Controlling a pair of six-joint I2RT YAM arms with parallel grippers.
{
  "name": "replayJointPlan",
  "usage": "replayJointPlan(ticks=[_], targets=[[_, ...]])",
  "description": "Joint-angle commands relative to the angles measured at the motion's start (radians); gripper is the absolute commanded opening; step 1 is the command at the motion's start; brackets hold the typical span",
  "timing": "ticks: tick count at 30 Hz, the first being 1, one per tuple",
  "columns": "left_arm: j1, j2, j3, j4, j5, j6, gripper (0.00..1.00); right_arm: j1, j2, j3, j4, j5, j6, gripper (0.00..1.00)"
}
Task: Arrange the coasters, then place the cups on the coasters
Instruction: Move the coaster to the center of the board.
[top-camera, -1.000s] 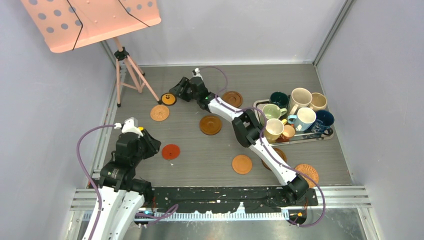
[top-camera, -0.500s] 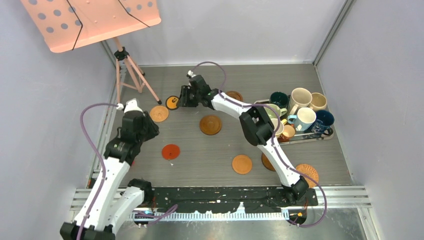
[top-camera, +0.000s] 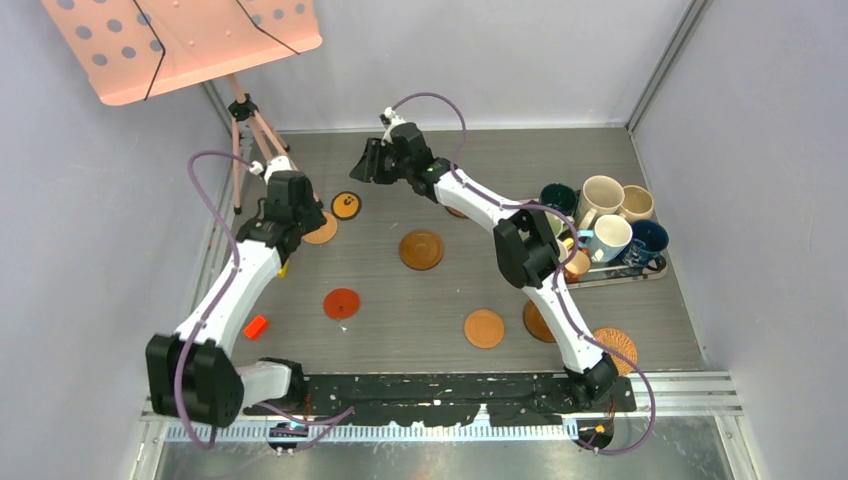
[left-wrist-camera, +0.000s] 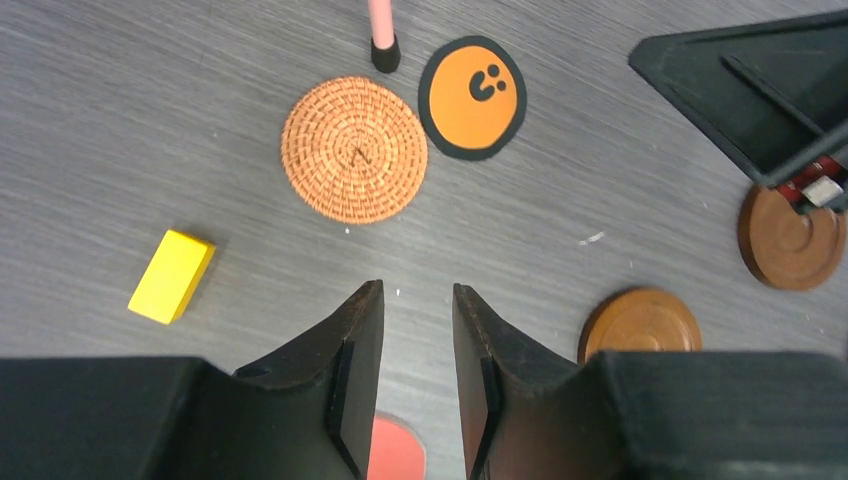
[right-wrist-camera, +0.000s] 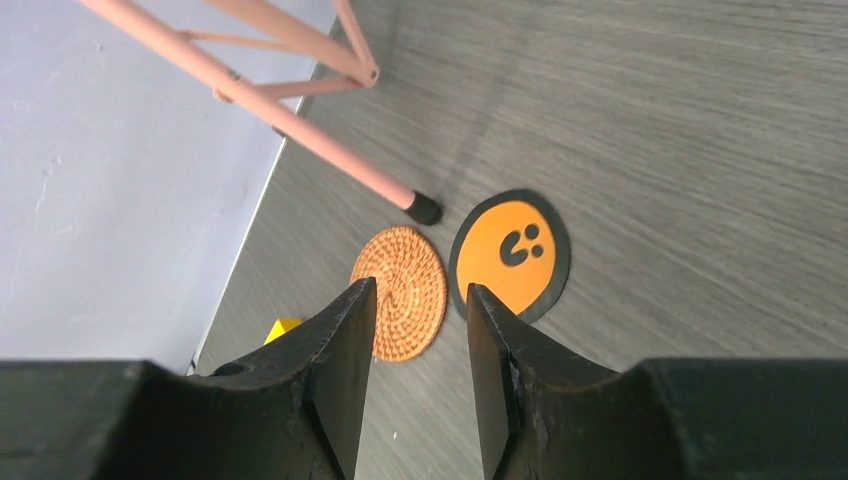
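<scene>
Coasters lie scattered on the grey table. The woven wicker coaster (left-wrist-camera: 354, 149) (right-wrist-camera: 400, 292) and the black-and-orange coaster (top-camera: 346, 205) (left-wrist-camera: 473, 97) (right-wrist-camera: 510, 253) lie side by side at the far left. A dark brown ringed coaster (top-camera: 421, 249), a red coaster (top-camera: 341, 303) and an orange-tan coaster (top-camera: 484, 328) lie nearer. The cups (top-camera: 601, 195) stand crowded on the tray (top-camera: 625, 278) at the right. My left gripper (top-camera: 303, 218) (left-wrist-camera: 417, 292) hovers open just short of the wicker coaster, holding nothing. My right gripper (top-camera: 362, 165) (right-wrist-camera: 420, 288) hangs open and empty above the far side.
A pink stand's foot (left-wrist-camera: 384, 55) touches down beside both far-left coasters. A yellow block (left-wrist-camera: 171, 276) lies left of the wicker coaster, and a small orange-red block (top-camera: 256, 326) sits near the left edge. More brown coasters (top-camera: 615, 347) lie by the right arm's base.
My left arm reached forward to the wicker coaster. My right gripper drew up and back from the black-and-orange coaster, its jaws narrower; that coaster sits slightly further right.
</scene>
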Motion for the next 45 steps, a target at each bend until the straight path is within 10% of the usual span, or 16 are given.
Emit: replayJointPlan(ticks=[1,8,24,45], targets=[[0.024,0.142,0.098,0.098,0.030,-0.002,0.34,-0.003,0.061,0.090,0.058,0.049,0.045,0.46],[0.049,0.410,0.269,0.091,0.070,0.024,0.33,-0.013,0.081,0.083,0.084,0.041,0.078,0.46],[0.104,0.788,0.544,0.015,0.138,-0.066,0.44,-0.145,-0.542,-0.650,0.339,0.035,0.030,0.48],[0.119,0.921,0.591,0.000,0.256,-0.249,0.51,-0.212,-0.868,-0.863,0.383,0.106,0.033,0.48]])
